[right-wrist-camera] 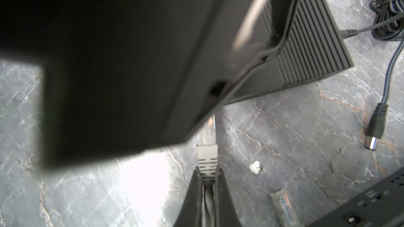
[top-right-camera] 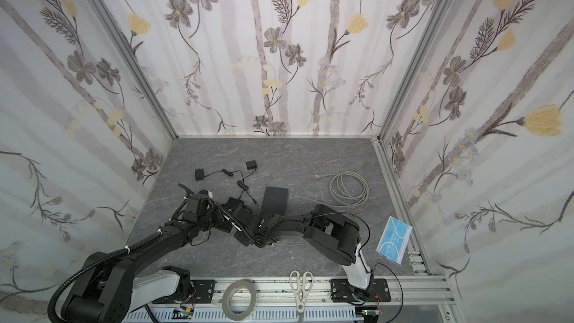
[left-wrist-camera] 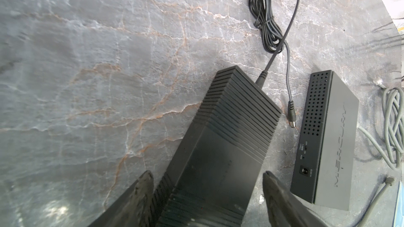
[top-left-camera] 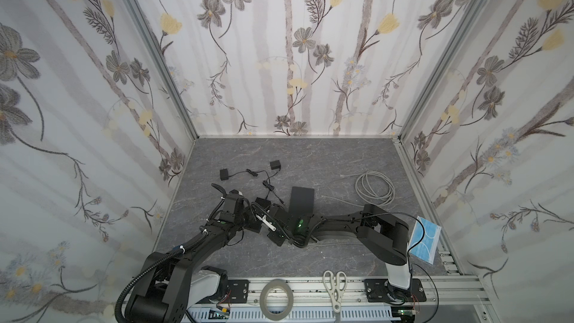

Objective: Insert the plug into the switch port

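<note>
My right gripper (right-wrist-camera: 208, 169) is shut on the grey boot of a network plug (right-wrist-camera: 207, 149). The plug's clear tip points at the near end of a black ribbed box (right-wrist-camera: 310, 46) and sits partly under the dark body of my left gripper (right-wrist-camera: 131, 62). My left gripper (left-wrist-camera: 207, 173) stands open astride that ribbed box (left-wrist-camera: 229, 116): one finger touches its side, the other stands apart. A black cord enters the box's far end. A black switch marked MERCURY (left-wrist-camera: 334, 140) lies beside it, showing its perforated side. Its network ports are hidden. Both top views show the switch (top-left-camera: 302, 199) behind the two grippers.
A loose black barrel plug (left-wrist-camera: 291, 116) lies between box and switch. A coiled grey cable (top-left-camera: 374, 187) lies at right, its second plug (right-wrist-camera: 284, 208) near the switch. Two black adapters (top-left-camera: 224, 174) lie farther back. A face mask (top-left-camera: 424, 239) lies at the table's right edge; scissors (top-left-camera: 335, 287) and tape roll (top-left-camera: 277, 298) sit along the front rail.
</note>
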Robot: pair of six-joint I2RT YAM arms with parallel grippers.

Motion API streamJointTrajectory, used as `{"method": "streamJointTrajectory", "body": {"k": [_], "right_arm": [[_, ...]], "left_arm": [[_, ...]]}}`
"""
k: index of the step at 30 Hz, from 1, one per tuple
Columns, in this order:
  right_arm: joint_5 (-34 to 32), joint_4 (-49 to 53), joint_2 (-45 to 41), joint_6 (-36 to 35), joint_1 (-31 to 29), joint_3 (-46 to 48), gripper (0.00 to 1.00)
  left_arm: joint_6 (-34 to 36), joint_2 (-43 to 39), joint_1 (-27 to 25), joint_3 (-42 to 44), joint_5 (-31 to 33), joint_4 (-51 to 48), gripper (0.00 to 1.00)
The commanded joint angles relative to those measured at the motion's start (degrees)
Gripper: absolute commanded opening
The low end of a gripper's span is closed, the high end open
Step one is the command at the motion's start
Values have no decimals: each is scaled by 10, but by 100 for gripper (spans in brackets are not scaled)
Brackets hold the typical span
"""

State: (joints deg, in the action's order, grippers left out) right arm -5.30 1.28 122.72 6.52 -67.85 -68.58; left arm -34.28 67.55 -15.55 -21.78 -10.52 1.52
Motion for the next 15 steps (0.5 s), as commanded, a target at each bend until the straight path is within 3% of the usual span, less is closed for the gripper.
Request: {"method": "streamJointTrajectory", "body": {"k": [1, 15], "right_arm": [[13, -8, 7, -3, 0, -8, 3], [-5, 7, 14, -8, -4, -9, 3]], "left_arm": [[-1, -1, -1, 0, -27, 18, 80], [0, 2, -1, 0, -26, 19, 80]]}}
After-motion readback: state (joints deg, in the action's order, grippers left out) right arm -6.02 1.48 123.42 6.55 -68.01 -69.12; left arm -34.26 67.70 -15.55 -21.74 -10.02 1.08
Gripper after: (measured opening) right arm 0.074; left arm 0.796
